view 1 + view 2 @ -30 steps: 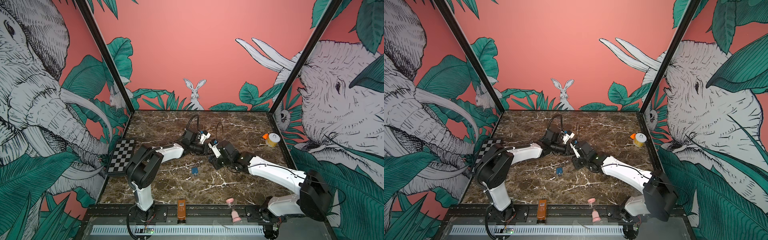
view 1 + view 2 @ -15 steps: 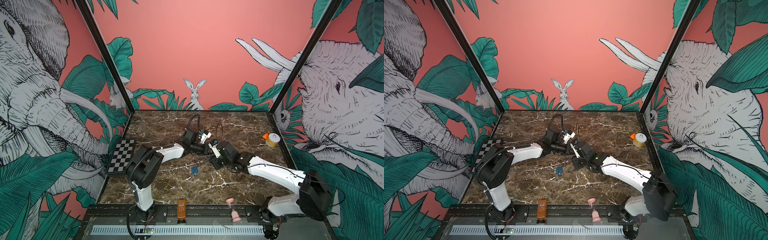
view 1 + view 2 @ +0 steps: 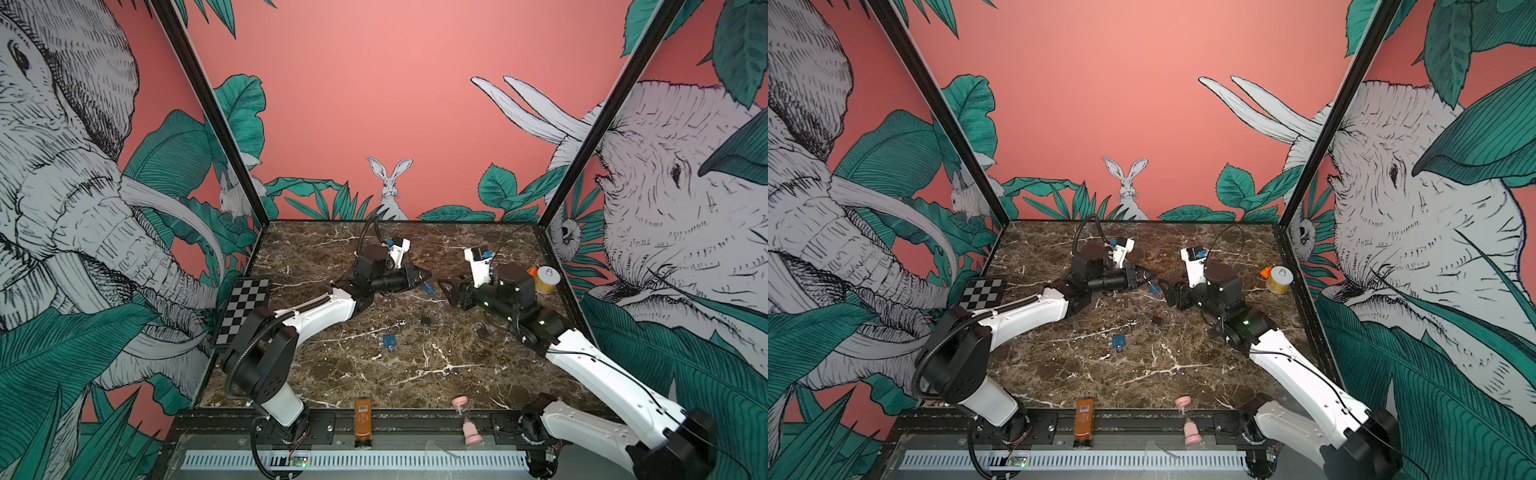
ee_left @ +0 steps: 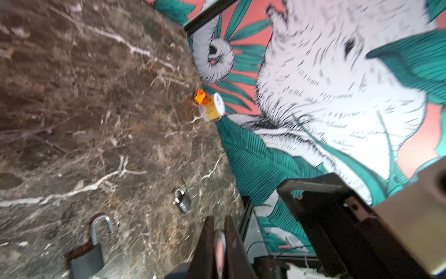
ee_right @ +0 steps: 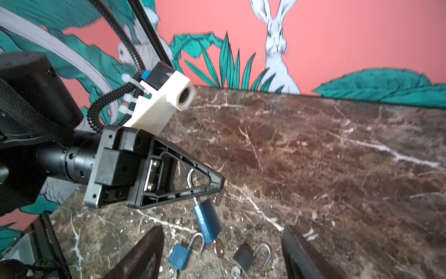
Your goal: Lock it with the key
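Left end effector (image 5: 215, 182): clamped on the shackle (image 5: 190, 175) of the hanging blue padlock (image 5: 209, 218), above mid-counter (image 5: 337, 169).
Key (image 5: 219, 248): seemingly in the padlock's lower end.
Right end effector (image 3: 446, 291): wide, empty, just right of the padlock.
Risk: the dangling padlock may swing on contact, and the key could slip out.

1. Robot lab cell, not a home or shop: left arm (image 3: 316, 316) and right arm (image 3: 602, 370), both white and black, are mounted on a black rail (image 3: 415, 419) along the near edge.
2. Black frame posts (image 3: 208, 112) hold printed mural walls (image 3: 374, 83) on the left, right and far sides: elephants, leaves, a rabbit (image 3: 390, 183). It is a staged backdrop.
3. Marble-print tabletop (image 3: 415, 374) boxed in as a workspace.
4. Checkerboard calibration board (image 3: 243, 309) at the left edge.
5. Wrist camera (image 5: 166, 96) on a white mount, cable-tied; bare circuit board (image 3: 297, 461) with a green light at the near front.
6. Loose padlocks (image 3: 389, 341) on the table as test props.
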### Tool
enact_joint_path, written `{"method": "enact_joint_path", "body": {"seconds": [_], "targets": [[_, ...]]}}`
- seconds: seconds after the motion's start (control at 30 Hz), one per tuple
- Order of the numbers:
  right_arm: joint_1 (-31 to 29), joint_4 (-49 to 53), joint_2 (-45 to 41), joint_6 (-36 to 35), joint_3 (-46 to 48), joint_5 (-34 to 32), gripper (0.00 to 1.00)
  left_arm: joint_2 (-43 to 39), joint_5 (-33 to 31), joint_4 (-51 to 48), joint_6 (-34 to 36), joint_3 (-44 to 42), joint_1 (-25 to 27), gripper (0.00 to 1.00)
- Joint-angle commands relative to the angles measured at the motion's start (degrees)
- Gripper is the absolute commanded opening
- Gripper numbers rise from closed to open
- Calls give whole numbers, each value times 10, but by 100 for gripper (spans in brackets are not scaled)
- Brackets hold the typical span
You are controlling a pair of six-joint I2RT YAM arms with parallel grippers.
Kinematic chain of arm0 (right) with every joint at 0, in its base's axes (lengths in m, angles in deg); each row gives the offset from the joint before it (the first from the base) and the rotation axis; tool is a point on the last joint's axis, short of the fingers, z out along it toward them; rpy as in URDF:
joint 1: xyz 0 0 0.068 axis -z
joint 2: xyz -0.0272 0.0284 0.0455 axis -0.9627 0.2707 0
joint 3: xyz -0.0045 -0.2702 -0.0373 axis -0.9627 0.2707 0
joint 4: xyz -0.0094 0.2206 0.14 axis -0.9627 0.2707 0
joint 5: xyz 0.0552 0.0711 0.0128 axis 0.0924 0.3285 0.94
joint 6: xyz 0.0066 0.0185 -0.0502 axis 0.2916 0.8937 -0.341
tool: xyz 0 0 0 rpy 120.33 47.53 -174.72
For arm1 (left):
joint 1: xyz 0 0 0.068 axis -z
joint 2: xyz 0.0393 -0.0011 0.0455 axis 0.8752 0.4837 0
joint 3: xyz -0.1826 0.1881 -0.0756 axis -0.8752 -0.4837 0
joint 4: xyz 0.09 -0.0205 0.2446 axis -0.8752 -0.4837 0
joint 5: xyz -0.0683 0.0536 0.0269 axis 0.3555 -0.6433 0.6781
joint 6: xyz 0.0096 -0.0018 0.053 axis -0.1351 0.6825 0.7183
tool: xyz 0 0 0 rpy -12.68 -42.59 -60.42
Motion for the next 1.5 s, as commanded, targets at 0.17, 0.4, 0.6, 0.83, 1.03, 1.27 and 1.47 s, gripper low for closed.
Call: {"method": "enact_joint_path", "body": {"seconds": [0.17,0.4,0.6,0.83,1.03,1.27,1.47], "targets": [[31,-76,-29,-121,-9,56,64,-39,-108,261,-302,-15,-24,0],[45,-99,11,-118,-48,138,58,-33,-80,282,-373,-6,-22,0],[49,-110,30,-113,-71,164,51,-56,-57,221,-338,-4,-21,0],[56,-103,77,-107,-112,196,45,-42,-35,245,-348,14,-17,0],[58,-112,111,-105,-130,193,42,-29,-24,249,-351,25,-17,0],[59,-137,140,-88,-132,211,38,-20,-21,256,-353,33,-17,0],[59,-160,154,-68,-126,226,29,-17,-20,255,-350,38,-18,0]]}}
